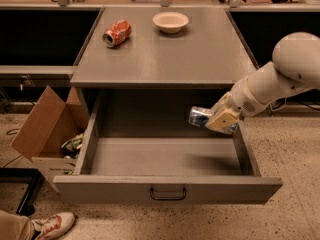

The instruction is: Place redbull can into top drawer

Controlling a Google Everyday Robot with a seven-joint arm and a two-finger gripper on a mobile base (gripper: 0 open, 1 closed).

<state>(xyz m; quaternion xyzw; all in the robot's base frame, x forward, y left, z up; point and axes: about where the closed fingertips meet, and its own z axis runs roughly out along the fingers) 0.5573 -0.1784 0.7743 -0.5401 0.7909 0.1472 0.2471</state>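
The redbull can [199,117] lies on its side in the air over the right part of the open drawer [100,186], above its floor and near its right wall. My gripper [216,120], reaching in from the right, is clamped around it. Behind, on the cabinet top [200,59], an orange soda can [117,33] and a bowl [170,21] sit apart, and a cardboard box [45,129] stands left of the drawer.

So the can [199,117] is a slim blue-and-silver one, tipped on its side in mid-air with one silver end facing left, pinched in the gripper [220,120] just inside the right wall of the drawer [150,156], toward the back. Drawer's a wide, shallow grey metal thing, pulled all the way out, with a small dark handle [168,193] dead centre on its flat front.
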